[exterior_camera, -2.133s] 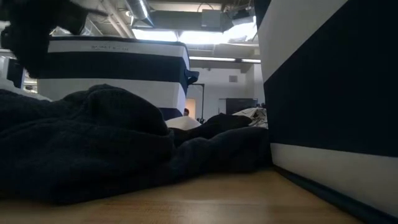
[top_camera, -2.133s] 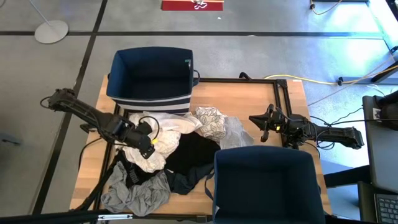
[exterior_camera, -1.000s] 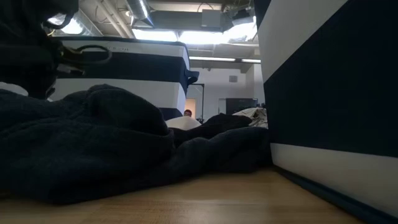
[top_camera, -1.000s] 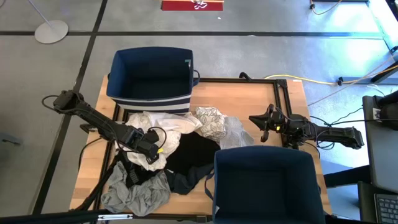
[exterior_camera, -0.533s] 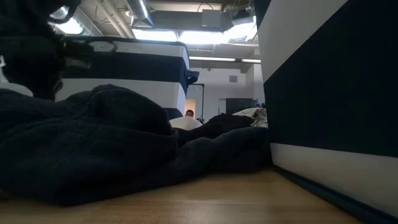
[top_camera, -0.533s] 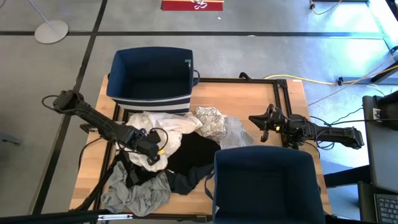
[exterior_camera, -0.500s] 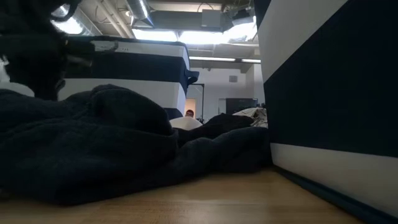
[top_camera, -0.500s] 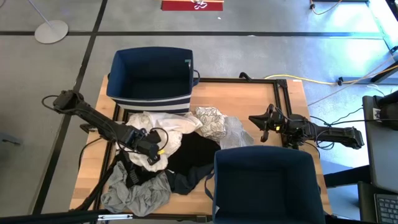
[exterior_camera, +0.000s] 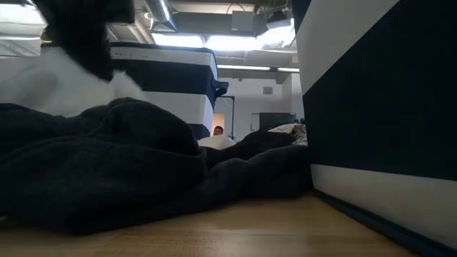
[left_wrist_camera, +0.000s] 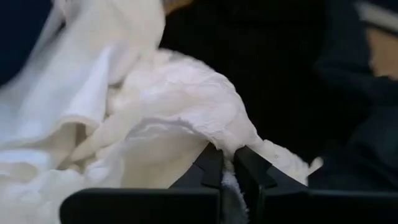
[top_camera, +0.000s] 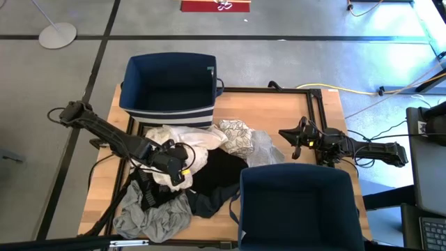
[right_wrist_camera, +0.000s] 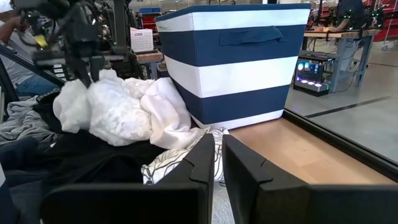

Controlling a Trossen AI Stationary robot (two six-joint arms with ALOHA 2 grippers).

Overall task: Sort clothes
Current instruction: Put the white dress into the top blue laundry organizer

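While both bins read empty from above, sorting has barely started: the far navy striped bin (top_camera: 171,84) shows only its dark floor, and the near navy bin (top_camera: 298,209) shows no garment either, though its inside is dark.

All clothes sit in 1 heap on the wooden surface (top_camera: 279,111), between the 2 bins:
- white crinkled garment (top_camera: 182,143) at the far-left side of the heap, just beside the far bin
- white-with-black-pattern garment (top_camera: 235,135) and a pale grey piece (top_camera: 263,148) toward the right
- black garment (top_camera: 219,171) in the middle
- dark navy piece (top_camera: 205,204) at the near edge, touching the near bin
- grey garment (top_camera: 153,217) at the near-left corner

Left gripper (top_camera: 178,167) is raised above the heap where white meets black. Left wrist view shows its jaws pressed together on a fold of the white crinkled garment (left_wrist_camera: 180,118), so that's a pinch. The right wrist view shows the white bunch gathered up under the left arm, looks partly raised off the heap.

Right gripper (top_camera: 295,143) is parked at the right side of the surface, well apart from the heap, jaws pressed together on nothing.

Judgement: 1st pick in hand, 0 dropped. Whole heap left, about 6 pieces visible, more may be buried.
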